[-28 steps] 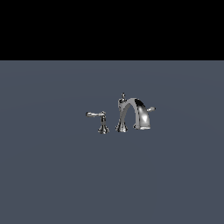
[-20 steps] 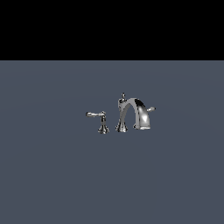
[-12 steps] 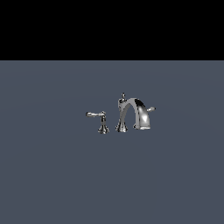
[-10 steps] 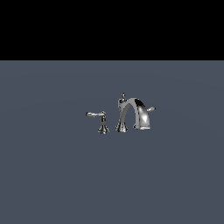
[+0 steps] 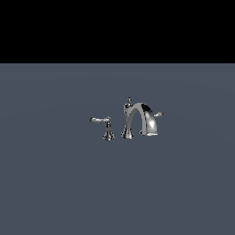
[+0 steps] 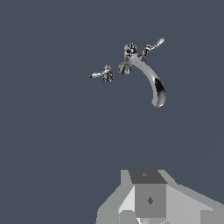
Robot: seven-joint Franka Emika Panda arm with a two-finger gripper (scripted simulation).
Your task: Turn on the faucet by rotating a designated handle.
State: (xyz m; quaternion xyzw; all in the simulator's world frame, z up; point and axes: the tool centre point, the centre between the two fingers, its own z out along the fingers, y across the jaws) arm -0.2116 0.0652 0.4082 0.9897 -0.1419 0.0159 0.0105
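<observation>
The faucet (image 5: 137, 119) is a small chrome tap set with an arched spout, standing on the flat grey ground. The handle (image 5: 100, 120) is a slim lever on its own pedestal, at the exterior view's left of the spout. A second lever shows only its tip (image 5: 158, 114) behind the spout. In the wrist view the faucet (image 6: 148, 78) is seen from above, with the handle (image 6: 100, 74) beside its base. My gripper (image 6: 149, 205) shows only as grey blocks at the picture's edge, well apart from the faucet. The arm is out of the exterior view.
The grey ground (image 5: 55, 183) stretches flat around the faucet on all sides. A black band fills the space beyond its far edge. No other objects show.
</observation>
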